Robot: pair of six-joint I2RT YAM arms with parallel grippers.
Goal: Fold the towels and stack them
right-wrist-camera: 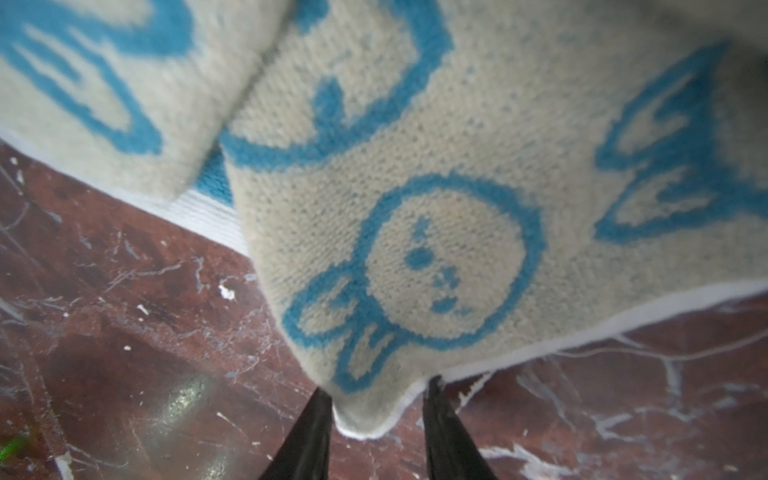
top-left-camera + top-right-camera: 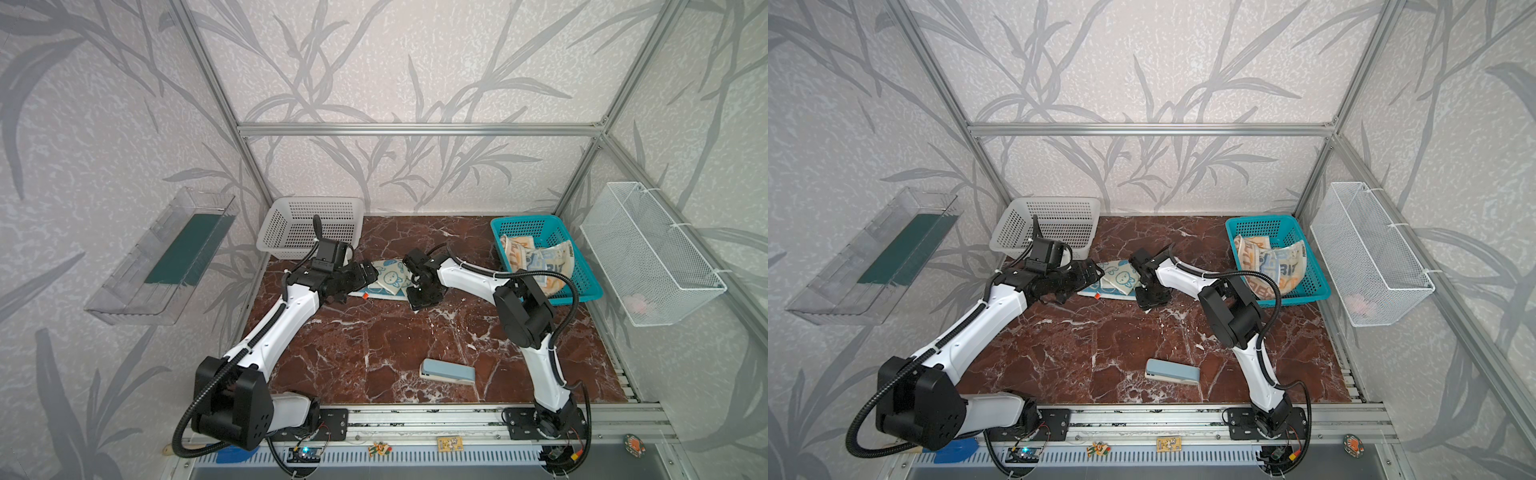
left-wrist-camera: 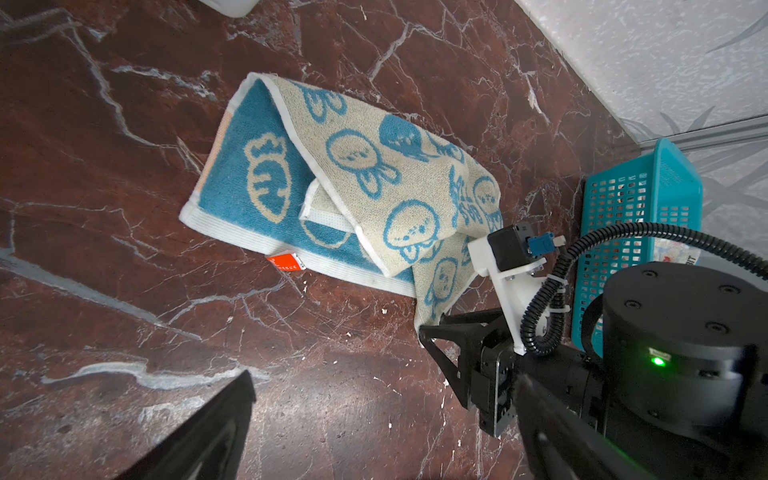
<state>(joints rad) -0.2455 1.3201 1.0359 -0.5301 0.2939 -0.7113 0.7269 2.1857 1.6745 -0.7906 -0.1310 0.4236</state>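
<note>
White shells and black joints: the left arm [image 2: 291, 316] and right arm [image 2: 469, 276] have glossy white link covers, joined by bulky black joint housings [image 2: 232, 403] with round screw recesses. A ribbed black cable hose [image 2: 183, 432] runs off each arm, fastened with white zip ties [image 3: 555, 286]. Each arm stands on a flat black base plate [image 2: 332, 424]. From the left wrist, the right arm's round black housing [image 3: 685, 332] shows dark screws and 1 green light [image 3: 658, 360]. A white bracket [image 3: 511, 282] bears a small black camera [image 3: 509, 247] with a blue plug [image 3: 540, 245]. The right gripper [image 1: 378, 415] has 2 black, tapering fingers [image 1: 440, 436].
</note>
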